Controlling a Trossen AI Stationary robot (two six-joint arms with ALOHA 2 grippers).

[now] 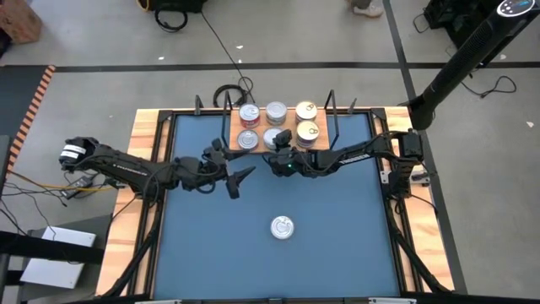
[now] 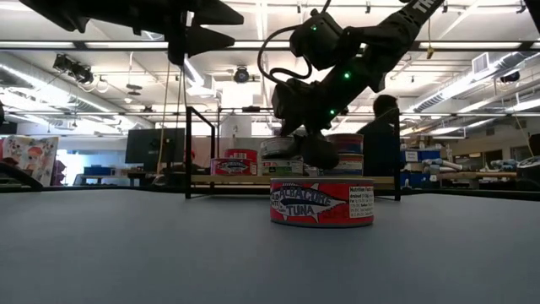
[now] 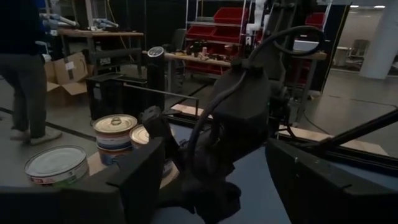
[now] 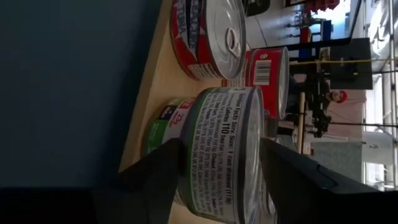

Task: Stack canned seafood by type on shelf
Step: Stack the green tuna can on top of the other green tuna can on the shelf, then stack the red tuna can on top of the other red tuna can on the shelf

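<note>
- Right gripper (image 4: 217,171) at upper centre of the high view, over the light wooden shelf (image 1: 234,128); fingers straddle a green-labelled silver round tin (image 4: 227,149) stacked on another, grip apparently loosening.
- Risk: off-centre release or finger drag on withdrawal could topple the stack.
- Left gripper (image 1: 240,179) hovers mid-frame, fingers spread wide, empty.
- Red tuna tin (image 1: 282,227) sits alone, lower centre.
- Contact between fingers and tin is unclear.

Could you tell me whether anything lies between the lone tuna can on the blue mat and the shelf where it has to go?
Nothing rests on the mat between the tuna can and the shelf. The right end effector hangs at the shelf's front edge, around a tin there, and the left end effector hovers open nearby.
</note>
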